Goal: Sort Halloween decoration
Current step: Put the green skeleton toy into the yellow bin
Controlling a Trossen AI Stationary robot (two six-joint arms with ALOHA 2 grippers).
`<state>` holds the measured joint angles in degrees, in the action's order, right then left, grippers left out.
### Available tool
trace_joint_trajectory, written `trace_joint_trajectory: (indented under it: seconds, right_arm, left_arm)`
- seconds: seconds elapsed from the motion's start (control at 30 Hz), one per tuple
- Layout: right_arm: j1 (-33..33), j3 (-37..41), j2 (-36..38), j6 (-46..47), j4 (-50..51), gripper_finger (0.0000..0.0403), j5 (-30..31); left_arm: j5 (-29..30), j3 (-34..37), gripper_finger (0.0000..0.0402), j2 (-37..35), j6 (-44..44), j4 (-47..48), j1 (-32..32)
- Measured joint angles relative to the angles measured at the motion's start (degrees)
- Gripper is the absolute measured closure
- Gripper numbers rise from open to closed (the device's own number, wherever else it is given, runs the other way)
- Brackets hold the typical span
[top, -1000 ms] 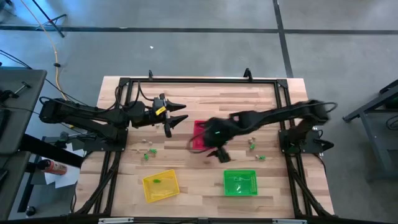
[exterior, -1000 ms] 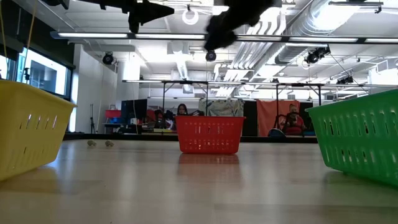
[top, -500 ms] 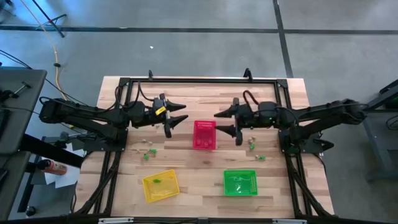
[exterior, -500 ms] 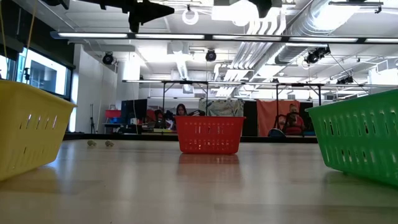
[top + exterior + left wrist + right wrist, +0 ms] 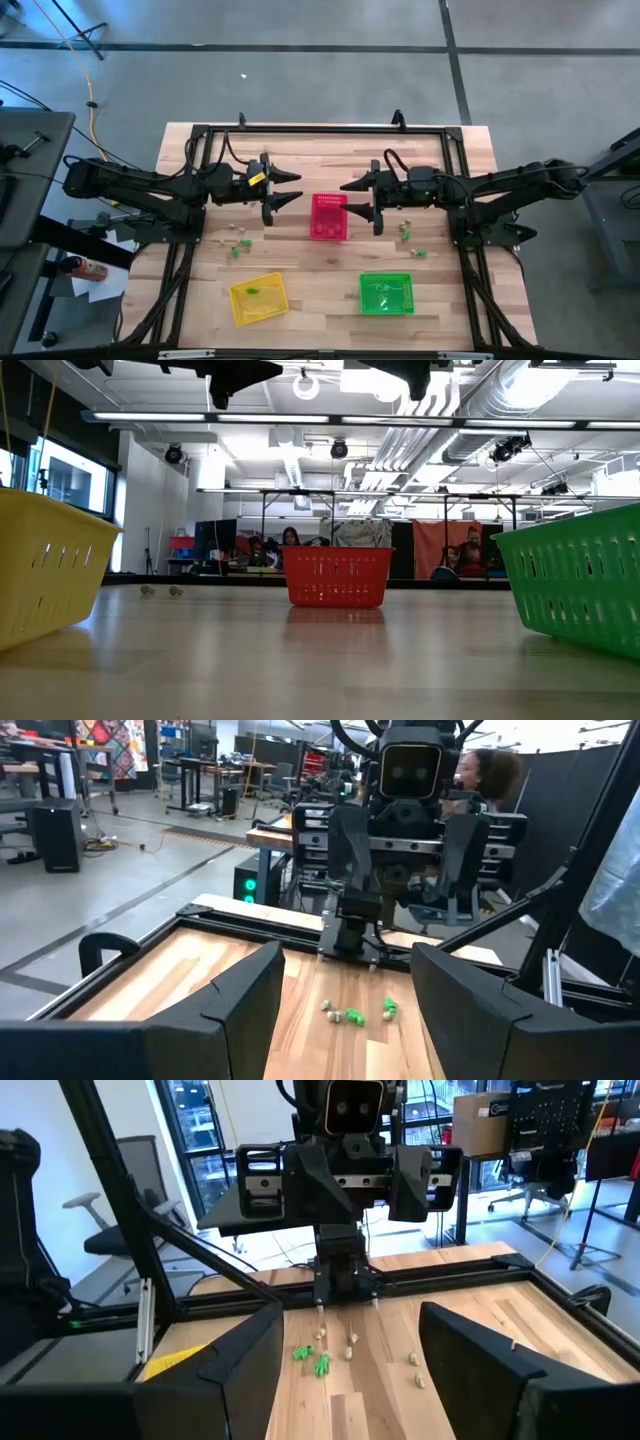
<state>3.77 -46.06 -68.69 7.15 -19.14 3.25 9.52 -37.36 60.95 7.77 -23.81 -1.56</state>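
high view: the pink-red basket point(image 5: 329, 217) sits near the middle of the table point(image 5: 330, 145) and serves as the marker for everything else. the left gripper point(image 5: 288, 189) hangs just to the left of the pink-red basket, up off the wood, its two fingers spread apart with nothing between them. the right gripper point(image 5: 358, 198) hangs just to the right of that basket, facing the left one across it, fingers likewise spread and holding nothing.

the halloween decoration lies in two small scatters on the wood: one cluster of green and pale trinkets point(image 5: 238, 243) to the left of the pink-red basket and a little nearer the front edge, another cluster point(image 5: 410, 236) to the right of it, with one green piece furthest toward the front. nearer the front edge than the pink-red basket stand the yellow basket point(image 5: 258, 298), off to its left and with a small green piece inside, and the green basket point(image 5: 386, 293), off to its right.

from table height the pink-red basket point(image 5: 338, 577) stands centred, with two tiny pale trinkets point(image 5: 161, 591) well to its left on the far side. people sit in the room behind it.
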Motion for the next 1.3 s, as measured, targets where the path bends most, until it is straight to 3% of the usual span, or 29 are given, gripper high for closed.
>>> trace_joint_trajectory:
  seconds: [0.63,0.7,0.83,0.97,1.1,1.3]
  right_arm:
    - [0.0,-0.04,0.0,0.38,0.0,0.0176,0.07]
    - [-0.02,-0.04,0.0,0.38,0.0,0.0176,0.15]
    - [-0.02,-0.05,0.0,0.47,0.02,0.0176,0.15]
    - [-0.02,-0.11,0.0,0.53,0.25,0.0176,0.15]
    - [-0.02,-0.13,0.0,0.53,1.01,0.0176,0.15]
    - [-0.02,-0.13,0.0,0.55,1.54,0.0176,1.49]
  left_arm:
    - [0.6,-0.47,0.019,0.0,1.07,1.55,0.0]
    - [1.34,-3.05,0.019,0.0,0.95,9.26,-0.14]
    - [1.53,-11.88,0.019,0.6,-1.37,33.8,-0.95]
    - [-1.46,-17.0,0.019,1.66,-1.37,54.25,-2.75]
    - [-4.42,-15.23,0.019,1.79,1.28,67.47,-6.23]
    - [-4.93,-5.26,0.019,2.1,9.93,70.75,-9.65]
